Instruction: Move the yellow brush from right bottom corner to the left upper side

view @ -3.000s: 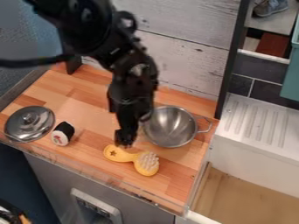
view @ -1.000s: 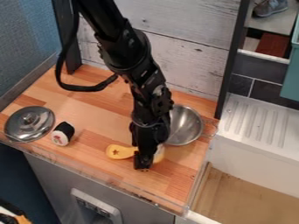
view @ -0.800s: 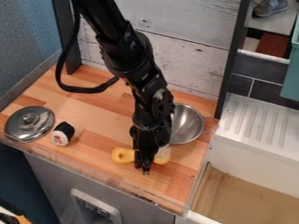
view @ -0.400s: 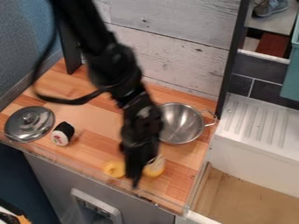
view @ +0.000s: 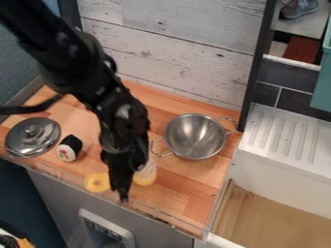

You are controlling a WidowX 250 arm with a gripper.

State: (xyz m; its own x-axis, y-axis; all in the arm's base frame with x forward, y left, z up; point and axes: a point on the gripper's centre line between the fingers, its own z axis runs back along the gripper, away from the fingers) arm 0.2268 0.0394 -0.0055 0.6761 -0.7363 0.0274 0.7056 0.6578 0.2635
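The black gripper (view: 123, 194) hangs near the counter's front edge, left of centre, shut across the middle of the yellow brush (view: 146, 178). To its left shows the brush's rounded handle end with the small star mark. On its right is the yellow head with pale bristles. The gripper covers the brush's middle. Whether the brush touches the counter, I cannot tell.
A steel pot (view: 195, 137) with wire handles stands right of the arm. On the left are a metal lid (view: 32, 137) and a black-and-white toy (view: 69, 147). A clear rim (view: 158, 216) lines the front edge; the sink (view: 275, 213) is at right.
The gripper came down onto the brush, and the two have since shifted toward the front edge and then left. The arm has swung left, uncovering the whole pot.
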